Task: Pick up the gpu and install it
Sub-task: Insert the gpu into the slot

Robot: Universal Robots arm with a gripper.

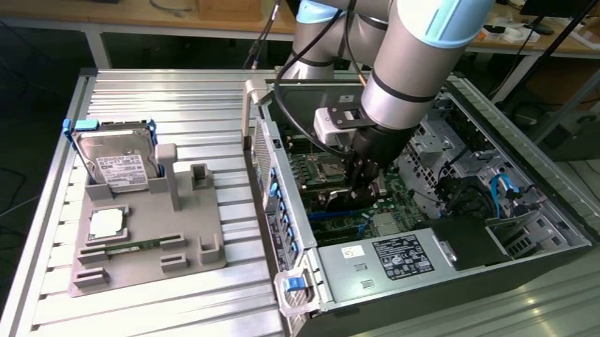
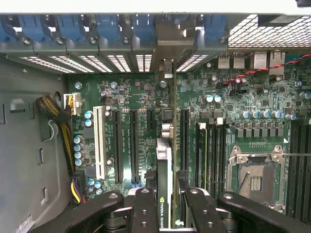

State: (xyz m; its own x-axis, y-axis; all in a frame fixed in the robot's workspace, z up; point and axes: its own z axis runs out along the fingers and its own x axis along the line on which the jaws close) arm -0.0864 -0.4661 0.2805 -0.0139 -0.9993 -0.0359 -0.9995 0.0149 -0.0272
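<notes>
Install step: gripper (image 2: 165,199) pinches the gpu (image 2: 164,150) edge-on, lower centre, over the motherboard (image 2: 131,97); seating needs square alignment.

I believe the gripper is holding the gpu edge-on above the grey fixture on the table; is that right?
Not quite. The gripper does hold the gpu edge-on, but above the motherboard inside the computer case, not above the grey fixture. The wrist view shows this.
</notes>
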